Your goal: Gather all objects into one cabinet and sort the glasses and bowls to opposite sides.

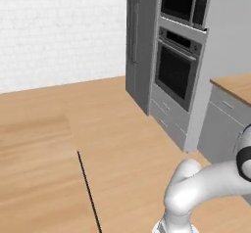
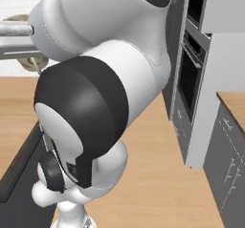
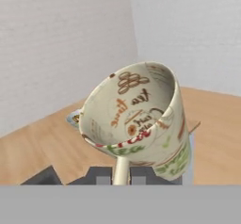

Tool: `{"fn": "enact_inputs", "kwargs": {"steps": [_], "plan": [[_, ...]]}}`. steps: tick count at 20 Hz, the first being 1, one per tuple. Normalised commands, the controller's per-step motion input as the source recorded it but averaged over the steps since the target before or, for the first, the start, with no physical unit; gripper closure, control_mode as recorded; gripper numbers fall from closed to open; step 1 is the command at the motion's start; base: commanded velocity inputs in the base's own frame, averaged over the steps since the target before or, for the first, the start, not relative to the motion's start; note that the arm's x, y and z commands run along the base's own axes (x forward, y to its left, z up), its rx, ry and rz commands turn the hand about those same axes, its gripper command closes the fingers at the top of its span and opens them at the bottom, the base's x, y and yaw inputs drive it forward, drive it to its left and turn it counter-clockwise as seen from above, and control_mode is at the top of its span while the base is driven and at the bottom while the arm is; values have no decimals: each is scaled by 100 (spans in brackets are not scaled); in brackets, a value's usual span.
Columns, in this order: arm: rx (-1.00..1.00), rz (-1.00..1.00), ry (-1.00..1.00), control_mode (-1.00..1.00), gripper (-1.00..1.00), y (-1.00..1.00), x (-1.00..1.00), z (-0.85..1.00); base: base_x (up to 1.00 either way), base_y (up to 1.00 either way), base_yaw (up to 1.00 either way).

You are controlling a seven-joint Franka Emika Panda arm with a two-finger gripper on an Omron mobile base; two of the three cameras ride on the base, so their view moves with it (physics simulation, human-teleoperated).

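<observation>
A beige mug [image 3: 139,119] printed with brown lettering and red and green patterns sits close to the hand camera, tilted, with its open mouth facing the lens. My gripper [image 3: 120,175] is shut on it from below, its dark fingertips [image 3: 100,176] pressed either side of a pale strip of the mug. Behind the mug are a white wall corner and wooden floor. In the right base view a sliver of the beige mug [image 2: 31,63] peeks out left of my arm. The cabinet and the bowls are out of view.
A built-in double oven [image 1: 179,65] in a tall grey housing stands ahead on the right. Grey base cabinets with a wooden counter [image 1: 236,86] flank it. Open wooden floor [image 1: 98,129] stretches left to a white brick wall. My arm's large joints [image 2: 95,78] block much of the right base view.
</observation>
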Motion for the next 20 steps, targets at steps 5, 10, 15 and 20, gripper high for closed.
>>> {"fn": "enact_inputs", "kwargs": {"steps": [5, 10, 15, 20], "plan": [[0, 0, 0, 100, 100, 0, 0, 0, 100, 12, 24], [0, 0, 0, 100, 100, 0, 0, 0, 100, 7, 27], [0, 0, 0, 100, 100, 0, 0, 0, 97, -32, -4], [0, 0, 0, 100, 100, 0, 0, 0, 59, -53, -74]]}}
